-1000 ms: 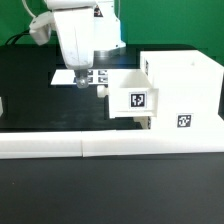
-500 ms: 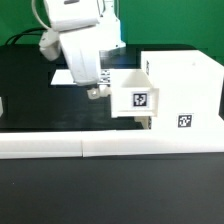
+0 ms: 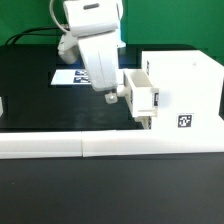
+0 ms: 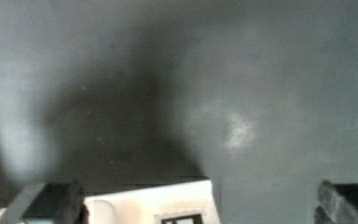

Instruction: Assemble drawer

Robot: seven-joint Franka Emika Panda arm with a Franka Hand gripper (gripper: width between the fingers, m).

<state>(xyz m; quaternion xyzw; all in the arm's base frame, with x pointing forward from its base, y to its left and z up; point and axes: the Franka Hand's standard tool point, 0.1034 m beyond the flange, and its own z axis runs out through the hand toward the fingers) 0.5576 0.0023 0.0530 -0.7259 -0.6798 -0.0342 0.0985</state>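
The white box casing [image 3: 185, 85] stands at the exterior view's right, with a tag on its front. A small white tray [image 3: 139, 93] with a tag sticks partly out of the casing's open side. A second white part shows just below it at the casing's foot. My gripper [image 3: 110, 97] hangs low beside the tray's outer end, touching or nearly touching it. In the wrist view the gripper [image 4: 197, 207] is open, with its fingers [image 4: 51, 203] wide apart. A corner of the tray [image 4: 144, 203] with its tag lies between them, close to one finger.
The marker board [image 3: 68, 77] lies on the black table behind the arm. A long low white straight bar [image 3: 100, 147] runs along the table's front edge. A small white piece [image 3: 2, 105] shows at the exterior view's left edge.
The gripper has moved toward the exterior view's right, and the tray has slid with it further into the casing.
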